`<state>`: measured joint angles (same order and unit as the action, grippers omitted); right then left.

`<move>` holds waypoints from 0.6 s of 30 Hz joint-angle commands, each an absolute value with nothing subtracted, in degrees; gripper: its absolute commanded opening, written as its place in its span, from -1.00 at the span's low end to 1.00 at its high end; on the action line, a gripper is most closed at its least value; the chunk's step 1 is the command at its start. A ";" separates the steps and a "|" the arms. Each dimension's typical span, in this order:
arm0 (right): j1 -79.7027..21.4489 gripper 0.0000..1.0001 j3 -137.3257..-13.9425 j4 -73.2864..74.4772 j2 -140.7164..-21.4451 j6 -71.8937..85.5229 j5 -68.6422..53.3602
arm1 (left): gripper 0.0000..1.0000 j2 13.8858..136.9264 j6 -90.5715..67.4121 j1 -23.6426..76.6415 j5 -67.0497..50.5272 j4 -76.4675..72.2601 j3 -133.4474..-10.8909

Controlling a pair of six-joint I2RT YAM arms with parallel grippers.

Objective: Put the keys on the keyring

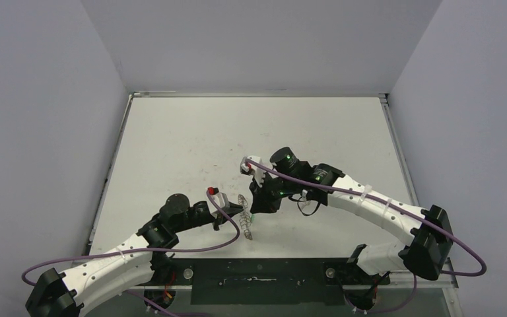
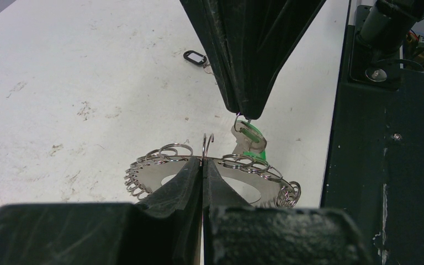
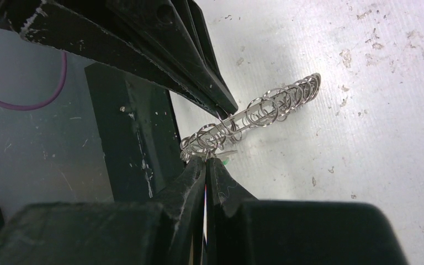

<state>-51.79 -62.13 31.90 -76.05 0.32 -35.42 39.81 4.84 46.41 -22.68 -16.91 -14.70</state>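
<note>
The keyring (image 2: 160,165), a flat silvery disc fringed with wire loops, is held off the table, seen edge-on in the top view (image 1: 247,224). My left gripper (image 2: 203,161) is shut on its top rim. My right gripper (image 3: 206,160) is shut on a small loop that carries the silvery key with the green tag (image 2: 250,138). The key hangs from its tip, just above the keyring's top rim. In the right wrist view the keyring (image 3: 265,107) runs across in front of my fingertips. A black oblong tag (image 2: 194,57) lies apart on the table, beyond the right fingers.
The black base plate (image 1: 257,274) runs along the near edge of the white table (image 1: 191,139) and also shows in the left wrist view (image 2: 386,165). Grey walls close in the left, right and far sides. Purple cables trail from both arms.
</note>
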 commanded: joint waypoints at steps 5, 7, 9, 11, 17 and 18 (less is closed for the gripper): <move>-53.37 -1.00 -66.40 30.72 -76.79 -0.06 -34.01 | -1.00 39.04 4.14 46.71 -22.41 -20.71 -16.08; -53.52 -1.00 -66.60 30.52 -77.04 0.00 -33.76 | -1.00 38.94 4.14 46.67 -22.54 -20.65 -16.01; -53.75 -1.00 -66.86 30.33 -77.44 0.00 -33.76 | -1.00 38.94 4.13 46.73 -22.59 -20.65 -16.00; -54.03 -1.00 -67.04 30.24 -78.04 0.00 -33.65 | -1.00 38.96 4.21 46.67 -22.58 -20.65 -16.00; -54.67 -1.00 -68.03 29.60 -79.56 2.37 -30.63 | -1.00 38.69 4.13 46.68 -22.67 -20.52 -15.84; -54.67 -1.00 -68.29 29.62 -79.85 2.86 -30.14 | -1.00 38.67 4.15 46.67 -22.75 -20.56 -15.82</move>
